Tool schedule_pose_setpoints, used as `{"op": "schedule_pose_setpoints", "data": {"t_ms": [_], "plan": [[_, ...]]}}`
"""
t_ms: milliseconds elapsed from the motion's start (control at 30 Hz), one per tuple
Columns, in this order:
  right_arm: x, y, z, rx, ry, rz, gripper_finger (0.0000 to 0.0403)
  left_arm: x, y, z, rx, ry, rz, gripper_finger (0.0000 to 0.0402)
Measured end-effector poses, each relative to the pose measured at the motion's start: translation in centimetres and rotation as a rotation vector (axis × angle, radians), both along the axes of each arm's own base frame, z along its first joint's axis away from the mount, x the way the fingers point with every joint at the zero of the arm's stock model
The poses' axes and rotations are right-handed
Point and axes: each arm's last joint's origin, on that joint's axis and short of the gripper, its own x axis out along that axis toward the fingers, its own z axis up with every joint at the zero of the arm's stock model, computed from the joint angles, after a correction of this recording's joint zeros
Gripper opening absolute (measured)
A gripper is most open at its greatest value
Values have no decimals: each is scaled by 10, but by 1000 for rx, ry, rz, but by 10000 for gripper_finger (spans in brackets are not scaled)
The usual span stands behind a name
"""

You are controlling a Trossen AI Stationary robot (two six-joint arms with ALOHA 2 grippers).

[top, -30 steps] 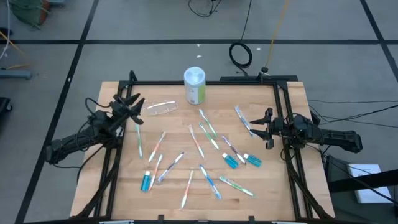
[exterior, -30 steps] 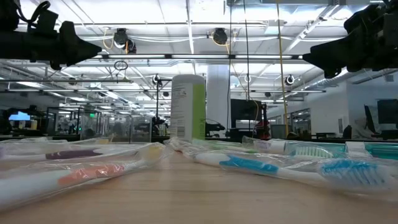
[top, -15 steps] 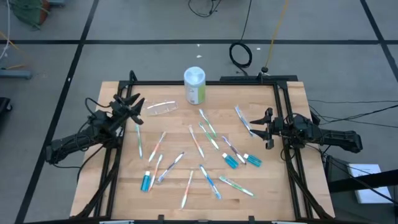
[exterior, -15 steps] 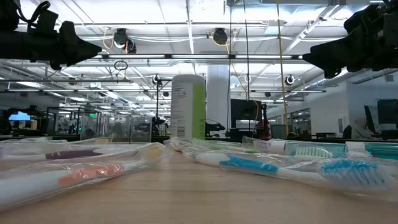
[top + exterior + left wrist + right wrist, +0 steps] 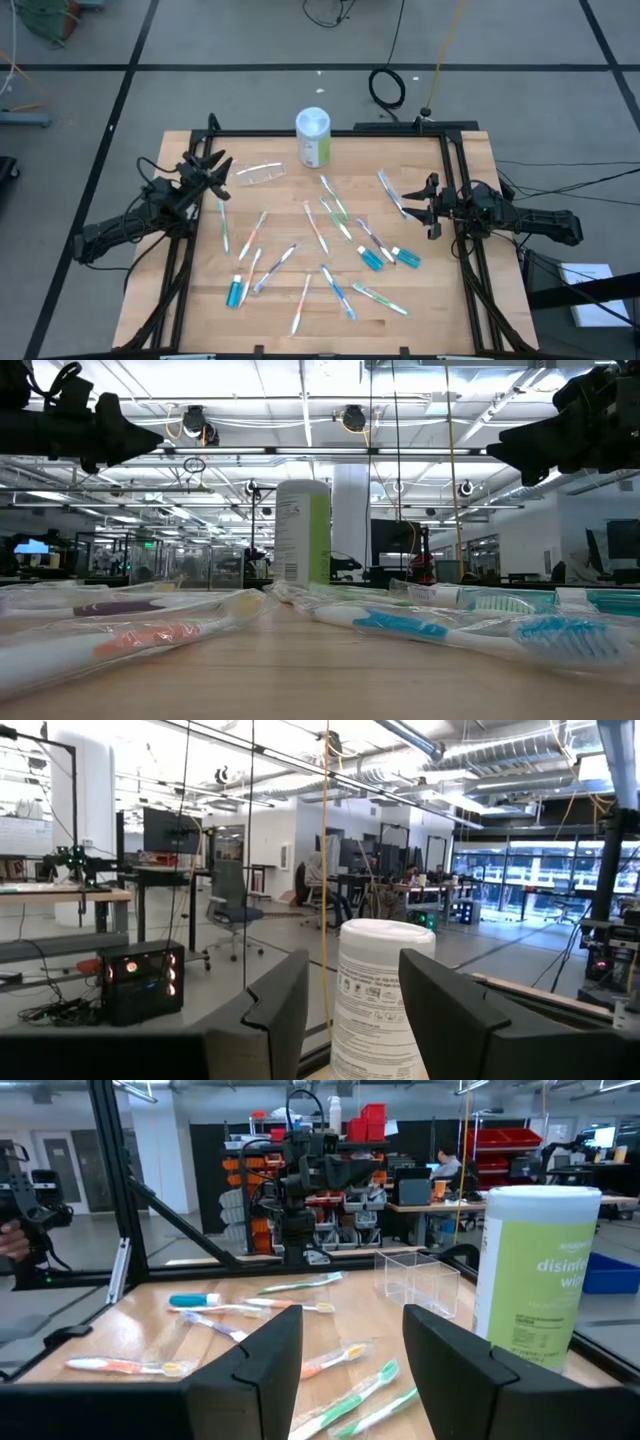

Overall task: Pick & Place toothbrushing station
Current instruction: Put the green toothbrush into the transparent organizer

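Note:
Several slim toothbrushes (image 5: 318, 228) in clear wrappers lie flat and scattered on the wooden table (image 5: 460, 300), with white, blue, green and pink handles. Three small blue tubes lie among them: one near left (image 5: 236, 292), two right of centre (image 5: 372, 260) (image 5: 405, 256). A small clear plastic box stands at the far left; it also shows in the right wrist view (image 5: 415, 1280). My left gripper (image 5: 212, 170) (image 5: 350, 1020) is open and empty above the table's left edge. My right gripper (image 5: 430, 205) (image 5: 352, 1370) is open and empty above the right edge.
A white and green wipes canister (image 5: 313, 137) stands upright at the table's far edge, also in the low view (image 5: 302, 532) and both wrist views (image 5: 378, 990) (image 5: 535, 1270). A black frame (image 5: 330, 132) runs along the table's far, left and right edges.

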Motion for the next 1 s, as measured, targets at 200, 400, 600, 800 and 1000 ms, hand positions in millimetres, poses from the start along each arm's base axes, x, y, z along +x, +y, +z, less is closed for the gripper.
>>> {"op": "schedule_pose_setpoints", "data": {"t_ms": [200,400,600,800,1000], "plan": [[-1,-1,4,-97,-37,-39,169,1,-1,-1,-10,4,-55,164],[-1,-2,6,-191,-38,-100,169,6,-3,-12,-98,241,-173,164],[3,-2,-11,-20,119,-77,169,4,-4,25,-279,412,-172,163],[6,-3,-13,-27,152,-78,169,18,-4,50,-456,695,-108,163],[8,-3,-16,-36,186,-78,169,43,-5,34,-814,928,39,163]]}}
